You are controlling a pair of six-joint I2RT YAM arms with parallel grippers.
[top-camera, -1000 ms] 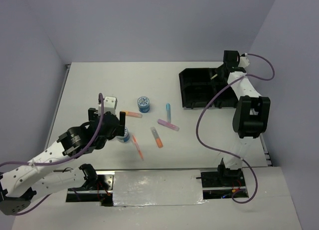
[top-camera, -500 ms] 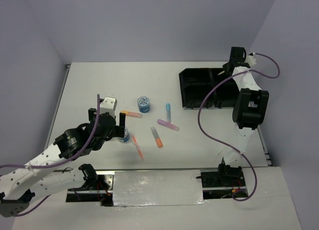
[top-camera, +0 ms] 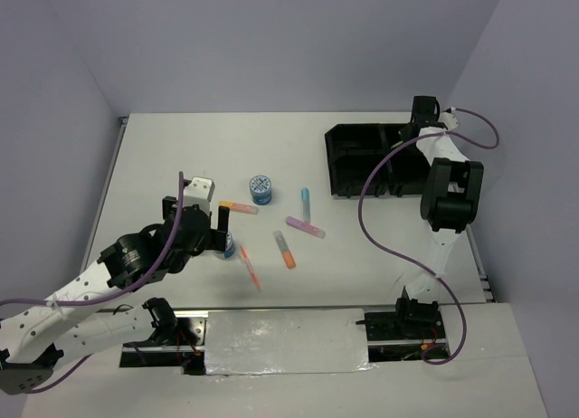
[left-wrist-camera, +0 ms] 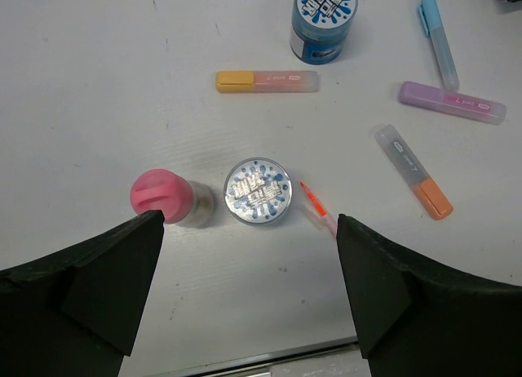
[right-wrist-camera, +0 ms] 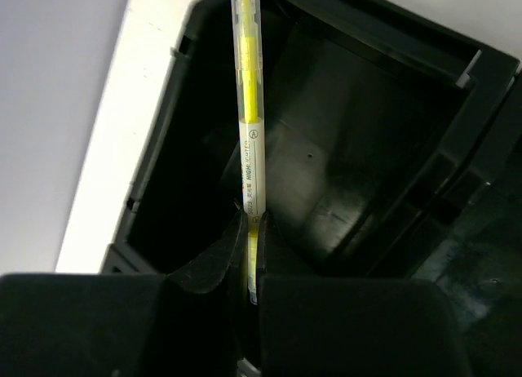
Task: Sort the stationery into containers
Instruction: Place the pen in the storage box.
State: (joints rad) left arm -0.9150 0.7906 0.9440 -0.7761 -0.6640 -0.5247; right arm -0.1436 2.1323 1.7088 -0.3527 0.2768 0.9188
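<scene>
My right gripper is shut on a yellow pen and holds it over a compartment of the black tray. In the top view the right gripper is over the tray's far right corner. My left gripper is open and empty above a blue tub and a pink-capped bottle; in the top view the left gripper is at the left. On the table lie a second tub, orange pens, a light blue pen and a purple pen.
A thin orange pen lies right of the near tub. The table's near edge is just below my left fingers. The right arm's purple cable loops over the table beside the tray.
My right wrist has shifted a little over the tray's far right corner, still shut on the yellow pen. The left arm has barely moved.
</scene>
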